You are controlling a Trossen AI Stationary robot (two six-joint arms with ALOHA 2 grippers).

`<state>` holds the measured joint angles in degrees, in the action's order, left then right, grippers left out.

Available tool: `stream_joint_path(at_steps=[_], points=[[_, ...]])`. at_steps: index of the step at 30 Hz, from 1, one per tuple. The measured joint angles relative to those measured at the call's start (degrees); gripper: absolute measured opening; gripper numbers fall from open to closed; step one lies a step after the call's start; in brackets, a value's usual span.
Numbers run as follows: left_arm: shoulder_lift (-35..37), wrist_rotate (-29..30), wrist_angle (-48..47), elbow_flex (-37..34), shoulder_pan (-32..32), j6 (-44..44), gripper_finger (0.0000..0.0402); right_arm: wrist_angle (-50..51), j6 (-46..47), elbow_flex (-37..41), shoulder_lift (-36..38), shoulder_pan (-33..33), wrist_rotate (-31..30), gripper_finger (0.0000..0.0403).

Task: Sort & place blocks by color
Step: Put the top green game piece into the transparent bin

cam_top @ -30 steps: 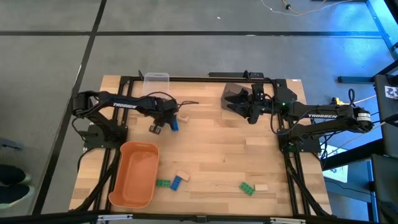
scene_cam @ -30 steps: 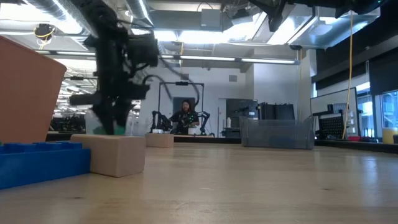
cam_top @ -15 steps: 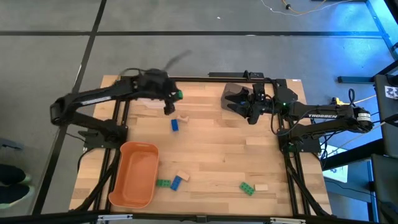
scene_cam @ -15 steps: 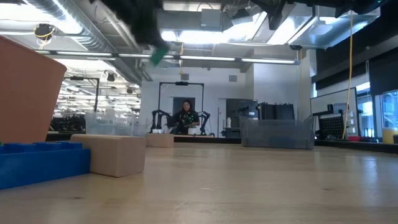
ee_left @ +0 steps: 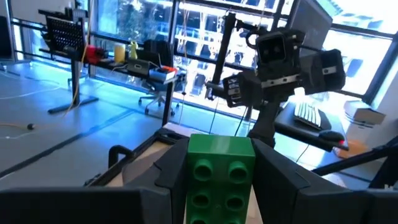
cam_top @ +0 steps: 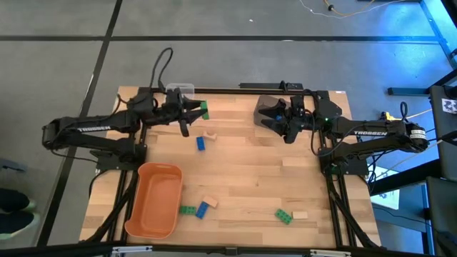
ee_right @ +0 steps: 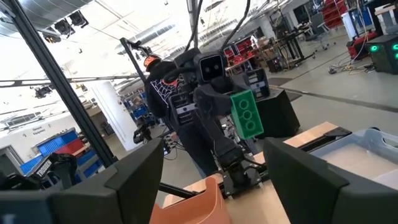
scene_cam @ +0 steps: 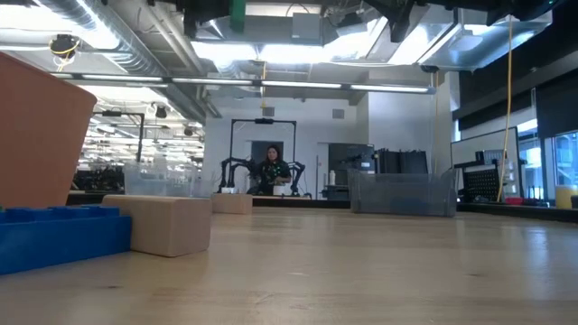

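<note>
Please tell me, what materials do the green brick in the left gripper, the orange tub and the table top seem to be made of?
Green brick, held in the left gripper: probably moulded plastic, smooth with a slight sheen and round studs. Orange tub: likely plastic too, one even matte colour with rounded corners. Table top: looks like wood, pale joined strips with visible grain, though a laminate cannot be ruled out.

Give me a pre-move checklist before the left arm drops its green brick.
1. Grip: left gripper shut on the green block, ok.
2. Block lifted off the table: ok.
3. Over a bin: gripper sits beside the clear bin, not above it, not ok.
4. Right gripper open, parked by the dark grey bin, away from the left arm: ok.
5. Clear bin's contents: cannot tell.
</note>
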<state>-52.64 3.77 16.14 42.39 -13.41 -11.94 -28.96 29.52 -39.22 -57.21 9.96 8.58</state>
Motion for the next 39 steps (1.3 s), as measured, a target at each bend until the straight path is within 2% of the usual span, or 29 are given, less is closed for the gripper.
stream_joint_path(at_steps=[20,25,28,32,39], points=[[0.07,-0.31,0.61,0.00,-0.07,-0.07,0.0128,-0.08,0.15,0.00,-0.02,-0.02,0.00,0.0277],[0.07,3.46,-0.99,0.38,-0.96,0.34,0.0128,-0.04,0.17,0.00,-0.02,-0.01,-0.02,0.0277],[0.07,5.84,-7.58,2.85,-4.63,0.90,0.0128,-0.01,0.17,0.00,-0.02,0.00,-0.02,0.0277],[-1.66,5.64,-18.76,8.47,-13.49,4.76,0.0128,0.01,0.17,0.00,-0.02,-0.01,-0.04,0.0277],[-11.29,-1.81,-33.11,16.21,-30.35,11.22,0.0128,0.05,0.20,0.00,-0.02,0.00,-0.15,0.0277]])
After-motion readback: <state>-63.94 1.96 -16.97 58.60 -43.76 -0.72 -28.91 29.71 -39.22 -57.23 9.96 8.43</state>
